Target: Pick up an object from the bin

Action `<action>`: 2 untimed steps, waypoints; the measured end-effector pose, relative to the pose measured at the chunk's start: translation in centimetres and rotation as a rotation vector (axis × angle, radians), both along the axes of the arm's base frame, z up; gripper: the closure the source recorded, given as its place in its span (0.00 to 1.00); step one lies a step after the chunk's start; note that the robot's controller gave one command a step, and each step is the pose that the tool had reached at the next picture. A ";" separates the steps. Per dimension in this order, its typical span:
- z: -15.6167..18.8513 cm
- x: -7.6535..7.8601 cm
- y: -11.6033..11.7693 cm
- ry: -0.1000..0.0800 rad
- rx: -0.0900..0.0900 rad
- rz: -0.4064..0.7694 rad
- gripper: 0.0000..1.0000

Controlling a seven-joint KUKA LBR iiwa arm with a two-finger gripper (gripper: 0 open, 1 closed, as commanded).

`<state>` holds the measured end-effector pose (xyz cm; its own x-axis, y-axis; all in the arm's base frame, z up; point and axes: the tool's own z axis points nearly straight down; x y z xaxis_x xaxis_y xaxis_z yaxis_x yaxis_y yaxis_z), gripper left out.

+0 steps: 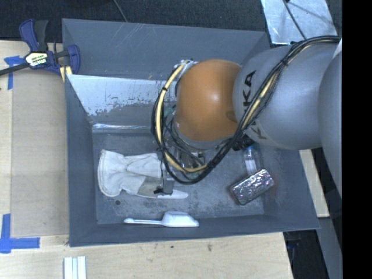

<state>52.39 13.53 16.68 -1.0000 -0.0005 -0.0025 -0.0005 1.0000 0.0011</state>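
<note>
My gripper (pixel 163 186) hangs below the orange wrist cover, its dark fingertips down at the right end of a white work glove (pixel 125 172) lying flat on the left part of the bin floor. The fingertips touch the glove's cuff edge. A white plastic scoop (pixel 168 220) lies along the front wall, just below the gripper. To the right sits a crumpled foil-wrapped block (pixel 253 186). A small clear bottle (pixel 250 158) lies just above the foil block, partly under the arm.
The arm and its cables cover the middle and back right of the bin. Bare floor lies between the glove and the foil block. The slanted bin walls close in on all sides.
</note>
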 end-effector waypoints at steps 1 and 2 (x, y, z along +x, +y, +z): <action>-3.2 1.1 0.2 -0.005 0.001 -0.071 0.00; -9.5 5.9 0.4 0.002 0.000 -0.005 1.00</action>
<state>58.28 13.91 7.23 -1.0000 0.0048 -0.0007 0.0048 1.0000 0.0014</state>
